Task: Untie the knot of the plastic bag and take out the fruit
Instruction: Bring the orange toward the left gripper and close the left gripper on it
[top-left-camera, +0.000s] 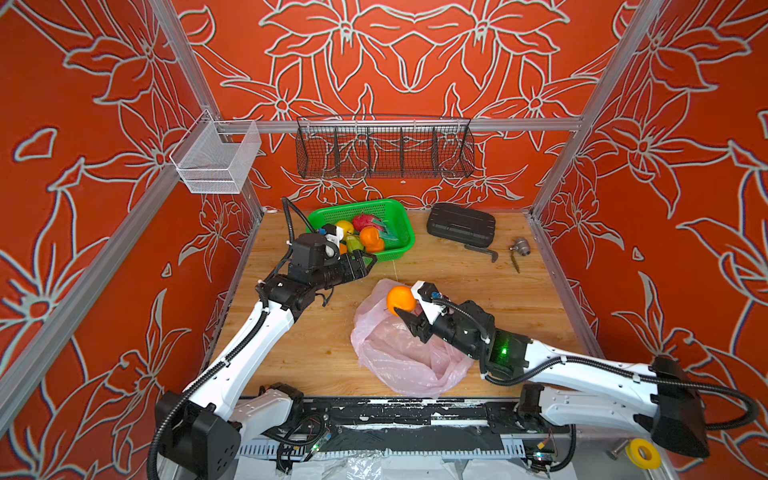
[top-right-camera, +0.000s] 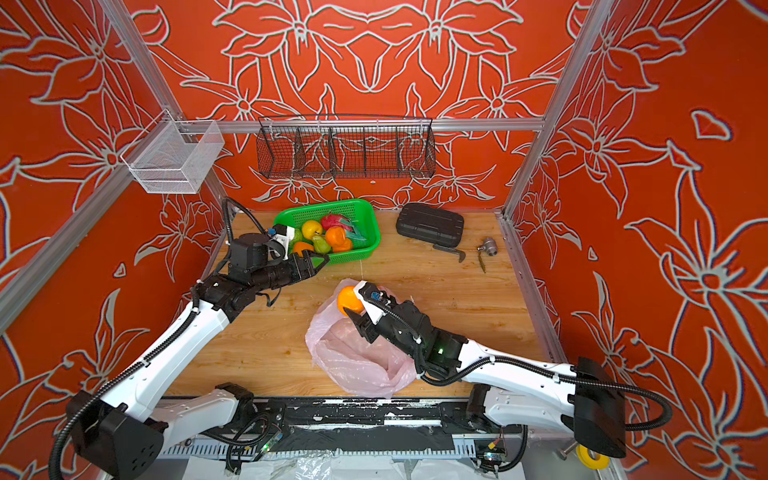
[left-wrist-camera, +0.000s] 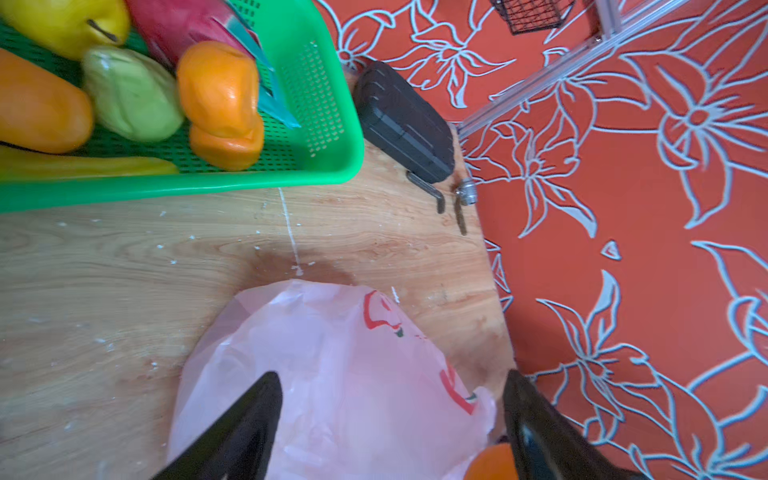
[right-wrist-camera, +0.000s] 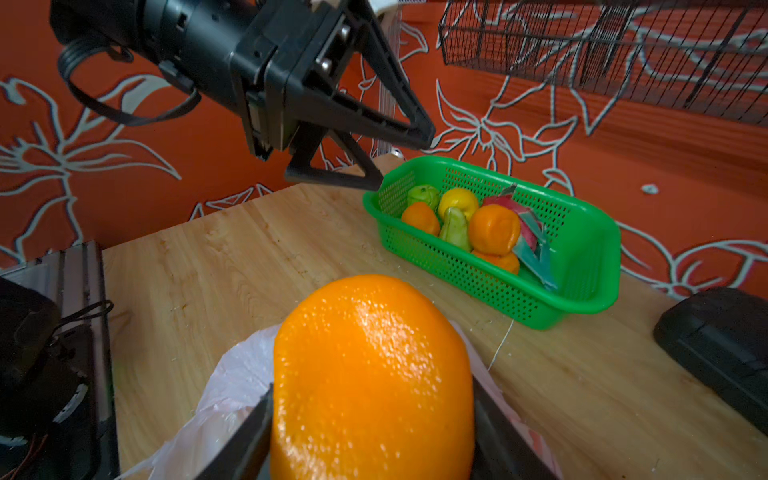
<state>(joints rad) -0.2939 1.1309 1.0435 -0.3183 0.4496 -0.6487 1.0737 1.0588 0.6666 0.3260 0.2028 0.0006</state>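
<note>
On the bench, front of centre, lies the pink bag, crumpled, its mouth slack and turned up. Red and green print shows on its far side in the left wrist view.

Right claw sits over the far end of the bag, jaws part closed on an orange. One finger presses each flank of it. The orange is clear of the bag, raised above its rim.

Left claw hangs in the air above the bench, just beside the near left corner of the basket. Jaws spread wide, nothing between them. It stands apart from the bag and from the right claw.

Basket is green, at the back of the bench, left of centre. Fruit in it, packed together:
- dragon fruit, far side
- yellow round one
- orange ones
- green pear-like ones

Black case rests right of the basket, well apart from the bag.
</note>
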